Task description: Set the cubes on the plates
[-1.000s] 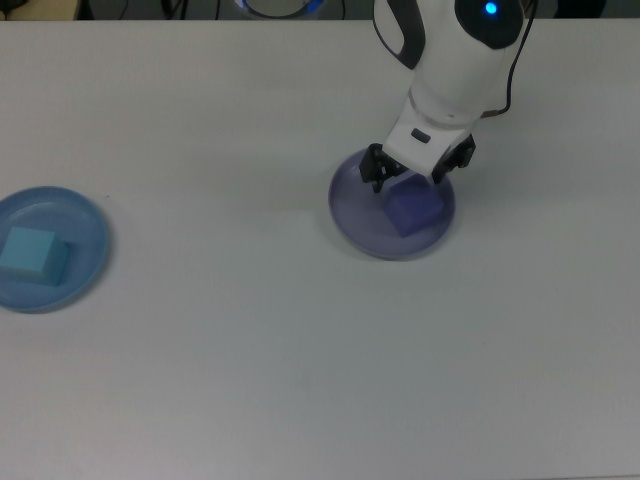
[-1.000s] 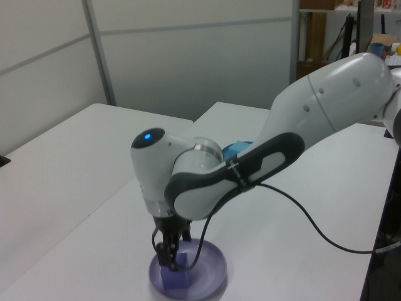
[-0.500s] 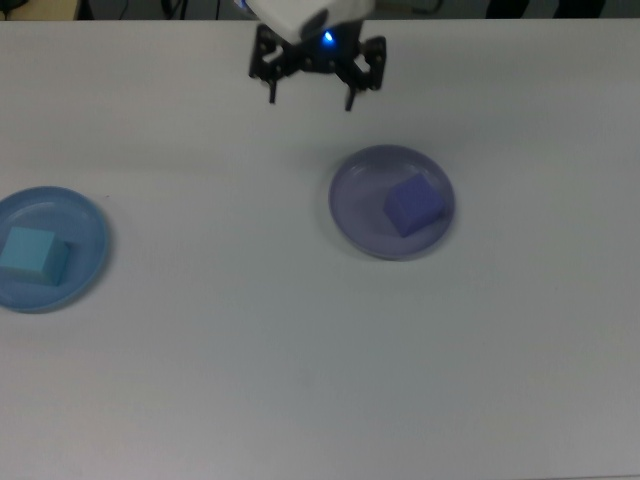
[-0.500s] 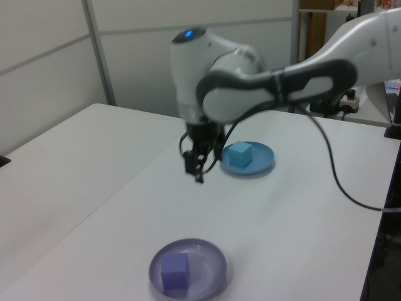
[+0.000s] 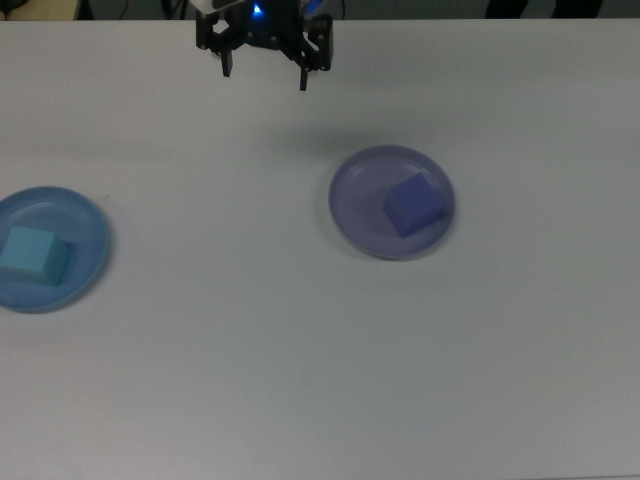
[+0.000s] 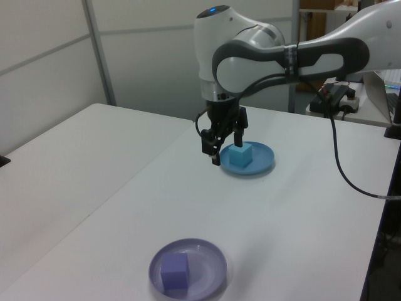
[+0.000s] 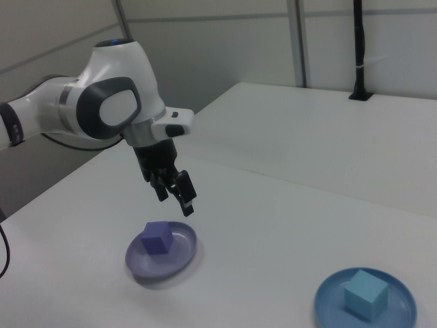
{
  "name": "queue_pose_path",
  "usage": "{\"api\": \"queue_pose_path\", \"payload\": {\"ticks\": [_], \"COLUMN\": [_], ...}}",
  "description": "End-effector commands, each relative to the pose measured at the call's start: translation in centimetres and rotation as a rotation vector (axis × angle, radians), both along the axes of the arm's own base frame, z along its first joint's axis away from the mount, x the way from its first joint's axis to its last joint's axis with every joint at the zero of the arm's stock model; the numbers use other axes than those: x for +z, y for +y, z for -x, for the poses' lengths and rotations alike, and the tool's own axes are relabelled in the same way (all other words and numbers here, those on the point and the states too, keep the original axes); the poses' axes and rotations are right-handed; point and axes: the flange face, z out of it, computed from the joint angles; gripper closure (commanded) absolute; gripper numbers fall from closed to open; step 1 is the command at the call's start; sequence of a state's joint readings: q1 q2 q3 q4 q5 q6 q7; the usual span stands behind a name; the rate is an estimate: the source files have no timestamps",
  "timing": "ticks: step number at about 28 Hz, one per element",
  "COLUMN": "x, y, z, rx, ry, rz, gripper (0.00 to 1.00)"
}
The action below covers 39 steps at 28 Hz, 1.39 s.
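I'm working in what looks like a lab or office test room: plain white tabletop (image 6: 94,188), pale partition wall panels (image 6: 156,56) behind it, and a shelf (image 6: 326,37) and cabling (image 6: 351,182) at the left view's right.

end effector (image 5: 264,73) released purple cube (image 5: 414,204), lifted away

We see a white table (image 6: 94,207) filling the scene, a seam running across it where two tops meet. Behind it in the left view stand pale grey wall panels (image 6: 188,56) split by a metal upright (image 6: 100,53). At the far right of the left view, a shelf of boxes (image 6: 326,31) and a power strip (image 6: 335,94). In the right view, a black pole (image 7: 358,48) rises from the far table edge.
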State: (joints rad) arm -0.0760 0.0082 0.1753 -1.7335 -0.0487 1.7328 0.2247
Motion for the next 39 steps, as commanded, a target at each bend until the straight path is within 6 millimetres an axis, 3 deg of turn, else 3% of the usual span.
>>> {"api": "queue_pose_path", "payload": {"ticks": [1, 3, 5, 12, 19, 24, 39], "x": [0.3, 0.3, 1.7, 3.8, 4.5, 6.6, 7.6], "y": [-1.0, -1.1, -1.6, -4.7, -5.3, -7.7, -6.9], "z": [0.4, 0.4, 0.5, 0.8, 1.1, 1.3, 1.2], "rx": [0.003, 0.01, 0.015, 0.054, 0.114, 0.084, 0.116], "ry": [-0.003, -0.004, -0.033, -0.07, -0.057, -0.061, -0.077], "rz": [-0.039, -0.04, -0.039, -0.026, 0.011, -0.011, -0.014], "gripper": [0.0, 0.0, 0.0, 0.0, 0.0, 0.0, 0.0]}}
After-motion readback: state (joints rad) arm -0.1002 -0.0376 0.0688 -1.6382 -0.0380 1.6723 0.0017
